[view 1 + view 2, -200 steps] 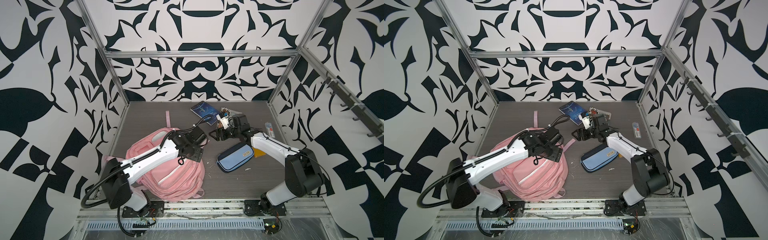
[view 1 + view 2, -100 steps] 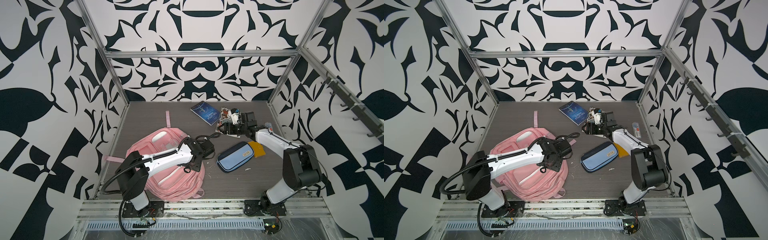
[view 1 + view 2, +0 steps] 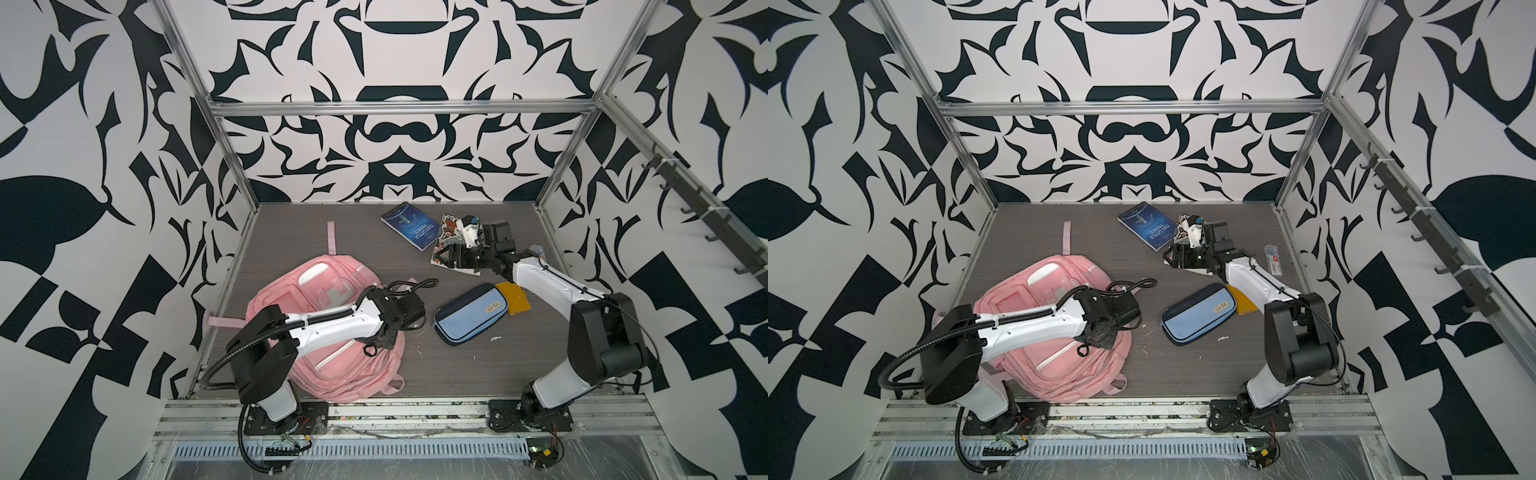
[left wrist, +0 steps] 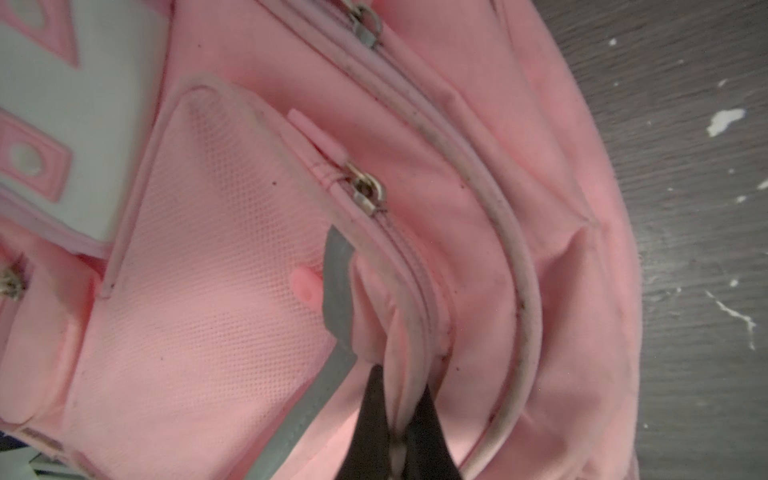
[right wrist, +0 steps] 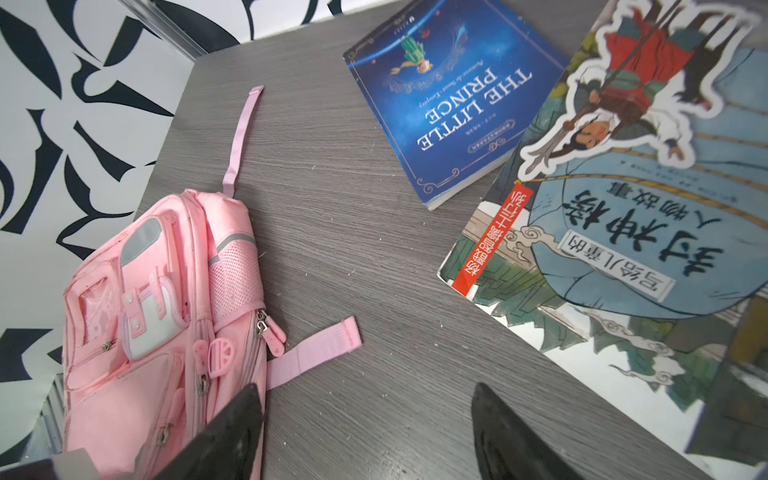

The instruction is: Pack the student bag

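Student bag (image 3: 345, 376) lies flat on the grey worktop (image 3: 478, 374), lower left of centre in both top views. Front pockets face up, and one pink strap (image 3: 331, 237) trails toward the back wall. The left arm stretches across the bag and hides its middle.

Left gripper (image 4: 399, 384) is at the bag's right-hand edge in the top views. Its jaws are clenched on a raised fold of pink fabric beside a zip line. A zip slider (image 4: 368, 193) sits near, untouched.

Right gripper (image 5: 365, 399) is upper right of centre, jaws released and wide over bare worktop, nothing between them. Its wrist covers part of an illustrated Chinese storybook (image 3: 446, 235).

Blue "The Little Prince" paperback (image 3: 411, 230) lies just left of the storybook; contact unclear.

Light-blue and navy pencil case (image 3: 469, 313) lies between bag and right arm, apart from the bag. It overlaps the edge of a flat yellow item (image 3: 517, 301).

White scraps are scattered on the worktop near the bag.
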You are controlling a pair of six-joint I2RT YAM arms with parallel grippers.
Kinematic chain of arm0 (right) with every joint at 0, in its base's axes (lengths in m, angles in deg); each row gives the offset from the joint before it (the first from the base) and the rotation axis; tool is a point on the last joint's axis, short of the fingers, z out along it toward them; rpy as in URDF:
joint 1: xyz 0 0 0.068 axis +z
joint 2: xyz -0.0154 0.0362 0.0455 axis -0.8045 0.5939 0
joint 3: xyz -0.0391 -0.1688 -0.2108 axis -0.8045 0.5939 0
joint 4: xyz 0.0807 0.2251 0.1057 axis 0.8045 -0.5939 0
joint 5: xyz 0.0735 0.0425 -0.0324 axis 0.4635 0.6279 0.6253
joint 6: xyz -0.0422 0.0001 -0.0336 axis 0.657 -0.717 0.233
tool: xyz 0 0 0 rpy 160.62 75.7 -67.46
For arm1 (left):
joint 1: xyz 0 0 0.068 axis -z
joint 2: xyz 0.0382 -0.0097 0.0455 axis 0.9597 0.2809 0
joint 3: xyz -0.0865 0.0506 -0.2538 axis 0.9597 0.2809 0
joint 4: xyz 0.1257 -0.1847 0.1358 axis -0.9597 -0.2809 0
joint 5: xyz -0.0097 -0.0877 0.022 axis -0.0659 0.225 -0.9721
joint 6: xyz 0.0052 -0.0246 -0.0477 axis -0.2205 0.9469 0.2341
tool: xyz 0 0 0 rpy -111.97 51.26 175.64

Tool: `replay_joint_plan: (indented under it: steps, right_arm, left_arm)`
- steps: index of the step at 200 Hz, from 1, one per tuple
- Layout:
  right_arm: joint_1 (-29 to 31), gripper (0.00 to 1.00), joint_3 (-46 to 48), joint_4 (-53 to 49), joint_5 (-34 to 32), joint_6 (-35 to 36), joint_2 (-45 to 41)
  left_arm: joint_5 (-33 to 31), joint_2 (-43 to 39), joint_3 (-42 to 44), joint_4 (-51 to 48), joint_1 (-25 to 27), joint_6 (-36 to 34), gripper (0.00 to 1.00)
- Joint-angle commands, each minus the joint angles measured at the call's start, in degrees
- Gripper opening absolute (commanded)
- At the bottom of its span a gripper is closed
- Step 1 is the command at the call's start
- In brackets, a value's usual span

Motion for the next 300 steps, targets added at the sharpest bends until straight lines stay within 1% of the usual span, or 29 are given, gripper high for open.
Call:
replay_joint_plan:
  steps: [1, 15, 26, 35, 53, 62, 80, 100, 128, 152, 180, 193, 200, 210, 216, 246, 273, 300]
  right_arm:
    - [0.34, 0.79, 2.05, 0.67, 3.33, 4.24, -5.19]
    - [0.44, 0.78, 3.73, 1.39, 6.55, 7.90, -7.14]
    - [0.50, 0.79, 4.81, 1.83, 8.30, 10.75, -8.68]
    - [0.57, 0.79, 5.16, 1.76, 9.39, 12.99, -9.21]
    - [0.53, 0.80, 4.34, 0.83, 12.32, 17.29, -8.31]
    - [0.50, 0.79, 2.98, -0.22, 14.13, 18.86, -6.84]
    - [0.89, 0.77, 0.06, -2.34, 18.26, 21.17, -3.25]
    - [2.08, 0.75, -1.93, -5.15, 21.28, 24.43, -0.69]
    - [4.66, 0.73, -2.10, -8.81, 24.02, 27.91, -0.67]
    - [7.79, 0.73, -0.63, -11.12, 23.66, 30.55, -1.74]
    - [10.51, 0.71, 1.04, -11.21, 23.16, 31.29, -1.15]
    - [11.90, 0.69, 1.08, -12.01, 22.03, 32.51, -0.21]
    - [12.46, 0.65, 0.80, -12.89, 21.37, 33.44, 0.50]
    - [12.71, 0.60, 0.07, -14.06, 20.86, 34.64, 1.73]
    - [12.80, 0.58, -0.20, -14.40, 20.71, 35.03, 2.37]
    - [12.80, 0.58, -0.31, -12.77, 19.26, 35.40, 3.64]
    - [12.73, 0.53, -0.59, -12.66, 18.64, 35.89, 4.89]
    - [12.72, 0.52, -0.40, -12.79, 18.16, 36.36, 5.60]
  left_arm:
    - [-1.05, -5.64, 1.25, 2.01, -0.45, -7.12, 0.00]
    - [1.43, -11.08, 3.01, 6.97, -0.59, -14.81, 0.00]
    - [7.80, -16.38, 5.39, 13.30, -1.31, -21.61, 0.00]
    - [11.52, -20.74, 6.62, 15.65, -2.21, -24.77, 0.00]
    - [17.51, -24.75, 5.39, 12.85, -5.01, -26.51, 0.00]
    - [19.23, -26.12, 4.62, 10.97, -5.63, -27.21, 0.00]
    - [20.24, -27.82, 2.80, 6.22, -5.73, -27.89, 0.00]
    - [20.11, -29.57, 1.38, 1.93, -6.20, -28.46, 0.00]
    - [22.13, -31.79, -0.73, -1.25, -9.61, -30.14, 0.00]
    - [25.41, -31.56, -3.35, -3.29, -12.29, -32.20, 0.00]
    - [29.01, -30.32, -5.62, -4.79, -13.89, -33.97, 0.00]
    - [30.10, -29.85, -6.18, -5.50, -14.47, -34.58, 0.00]
    - [30.43, -29.70, -6.30, -5.76, -14.90, -34.82, 0.00]
    - [31.12, -29.85, -6.14, -5.88, -15.66, -35.14, 0.00]
    - [31.79, -30.09, -6.00, -5.77, -16.19, -35.28, 0.00]
    - [34.35, -30.34, -6.02, -6.03, -18.50, -36.00, 0.00]
    - [35.39, -30.09, -6.30, -6.70, -19.22, -36.63, 0.00]
    - [35.97, -29.70, -6.36, -6.87, -19.57, -36.92, 0.00]
